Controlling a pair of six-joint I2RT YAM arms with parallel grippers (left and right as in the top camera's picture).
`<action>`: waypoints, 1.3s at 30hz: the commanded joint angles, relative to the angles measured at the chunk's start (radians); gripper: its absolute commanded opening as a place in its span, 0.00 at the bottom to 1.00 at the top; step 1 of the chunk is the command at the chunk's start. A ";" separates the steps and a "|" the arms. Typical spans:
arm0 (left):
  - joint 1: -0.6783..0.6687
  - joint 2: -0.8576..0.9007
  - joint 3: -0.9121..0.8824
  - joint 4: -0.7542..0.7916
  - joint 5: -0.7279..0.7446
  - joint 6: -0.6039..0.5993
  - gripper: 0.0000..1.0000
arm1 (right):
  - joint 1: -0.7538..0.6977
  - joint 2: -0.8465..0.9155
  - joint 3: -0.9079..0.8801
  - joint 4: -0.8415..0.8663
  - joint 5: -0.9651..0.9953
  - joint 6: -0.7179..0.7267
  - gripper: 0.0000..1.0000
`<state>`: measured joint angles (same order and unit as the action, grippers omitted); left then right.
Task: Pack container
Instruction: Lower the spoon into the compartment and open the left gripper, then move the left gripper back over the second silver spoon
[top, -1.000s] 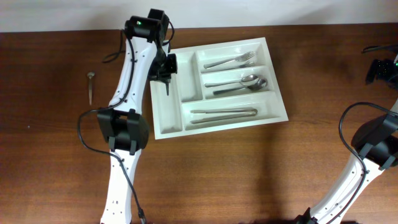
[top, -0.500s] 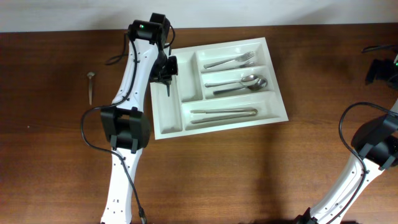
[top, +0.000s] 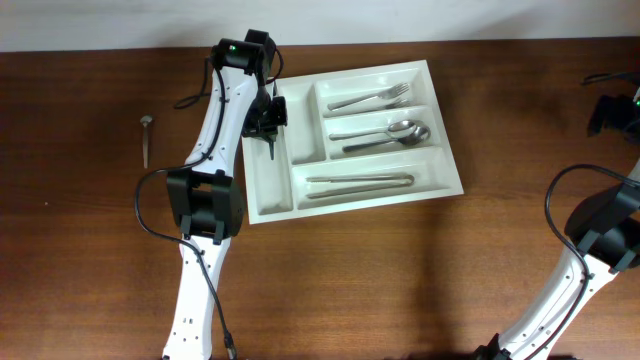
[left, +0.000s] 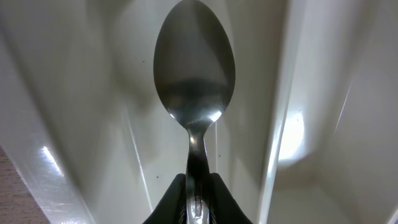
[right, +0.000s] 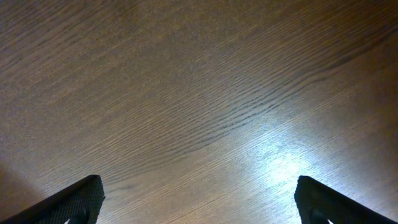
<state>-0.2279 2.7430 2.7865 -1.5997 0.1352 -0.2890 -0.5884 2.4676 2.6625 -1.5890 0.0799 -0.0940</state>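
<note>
left gripper (left: 196, 190): pinched almost fully closed on a spoon handle, so yeah, it's got it.
spoon (left: 194, 68): sticks out past the fingertips, bowl end leading, handle clamped between the two fingers. Can't tell if the bowl is touching anything.
container (top: 268, 195): the white tray is right underneath the left gripper. The gripper hangs over the outer narrow upright compartment, with a divider wall just to its right.
forks (top: 372, 98), spoons (top: 388, 134), knives (top: 358, 182): already lying in the three long compartments, further to the left gripper's right.
loose piece of cutlery (top: 146, 138): on the table (top: 90, 250), outside the tray, well off to the left gripper's left.
right gripper (right: 198, 202): jaws spread wide with nothing between them, only bare wood below, well apart from the tray.
</note>
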 joint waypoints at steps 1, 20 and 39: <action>0.008 0.012 0.013 0.002 0.007 -0.010 0.14 | -0.001 -0.004 -0.007 0.001 -0.005 -0.006 0.99; 0.138 -0.024 0.264 0.024 0.007 0.101 0.46 | -0.001 -0.004 -0.007 0.001 -0.005 -0.006 0.99; 0.426 -0.123 0.293 -0.088 -0.230 0.261 0.57 | -0.001 -0.004 -0.007 0.001 -0.005 -0.006 0.99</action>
<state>0.1623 2.6457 3.1107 -1.6840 -0.0353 -0.0612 -0.5884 2.4676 2.6625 -1.5887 0.0799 -0.0948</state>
